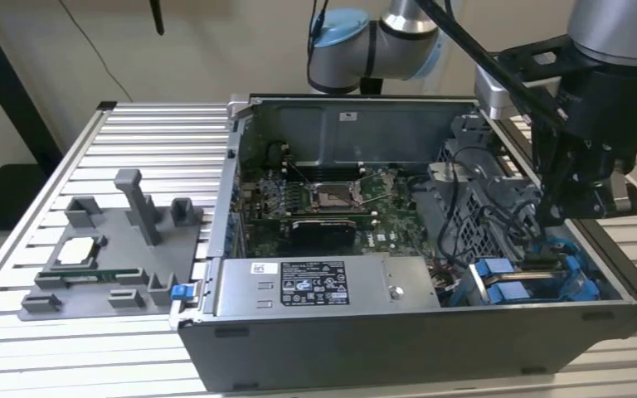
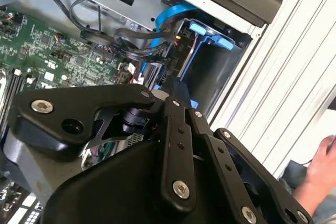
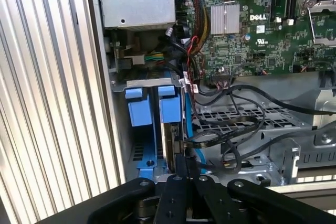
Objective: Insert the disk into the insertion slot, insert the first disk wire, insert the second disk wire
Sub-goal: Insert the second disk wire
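Note:
The disk (image 3: 169, 139) stands on edge in its blue carrier, seated in the insertion slot (image 3: 140, 157) between blue tabs at the case's corner. In the exterior view the slot's blue rails (image 1: 517, 288) lie under my gripper (image 1: 542, 249), which reaches down into the case from the exterior view's right. My gripper (image 3: 185, 167) has its fingers drawn together on the black connector of a disk wire (image 3: 210, 138), held right at the disk's end. The wire loops back over the cage. In the second wrist view my gripper (image 2: 167, 88) points at the blue bay (image 2: 210, 30).
A grey power-supply box (image 1: 318, 286) lies along the case's front. The motherboard (image 1: 318, 203) and a perforated cage (image 3: 247, 115) with black cables crowd the bay. A grey parts fixture (image 1: 109, 257) sits at the exterior view's left. A person's hand (image 2: 321, 165) is beyond the case.

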{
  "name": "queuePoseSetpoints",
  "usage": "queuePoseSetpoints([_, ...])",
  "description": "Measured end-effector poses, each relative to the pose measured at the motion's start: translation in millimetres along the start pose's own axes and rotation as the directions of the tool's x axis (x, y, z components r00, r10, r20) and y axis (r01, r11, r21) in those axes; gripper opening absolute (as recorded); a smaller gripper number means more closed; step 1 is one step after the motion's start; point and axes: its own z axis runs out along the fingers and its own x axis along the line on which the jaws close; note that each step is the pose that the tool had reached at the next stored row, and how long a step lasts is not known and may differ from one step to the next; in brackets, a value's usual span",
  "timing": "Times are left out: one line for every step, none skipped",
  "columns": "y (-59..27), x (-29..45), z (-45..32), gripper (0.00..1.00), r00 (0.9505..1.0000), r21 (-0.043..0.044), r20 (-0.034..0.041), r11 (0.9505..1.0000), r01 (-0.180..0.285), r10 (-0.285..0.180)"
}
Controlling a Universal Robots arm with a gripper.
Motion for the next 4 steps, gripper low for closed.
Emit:
queuePoseSetpoints([0.0, 0.0, 0.0, 0.00, 1.0000, 0.0001, -0.0007, 1.0000, 0.000, 0.000])
queuePoseSetpoints([0.0, 0.0, 0.0, 0.00, 1.0000, 0.0001, -0.0014, 1.0000, 0.000, 0.000])
queuePoseSetpoints([0.0, 0.0, 0.0, 0.00, 1.0000, 0.0002, -0.0021, 1.0000, 0.000, 0.000])
queuePoseSetpoints([0.1, 0.0, 0.0, 0.00, 1.0000, 0.0003, -0.0029, 1.0000, 0.001, -0.001])
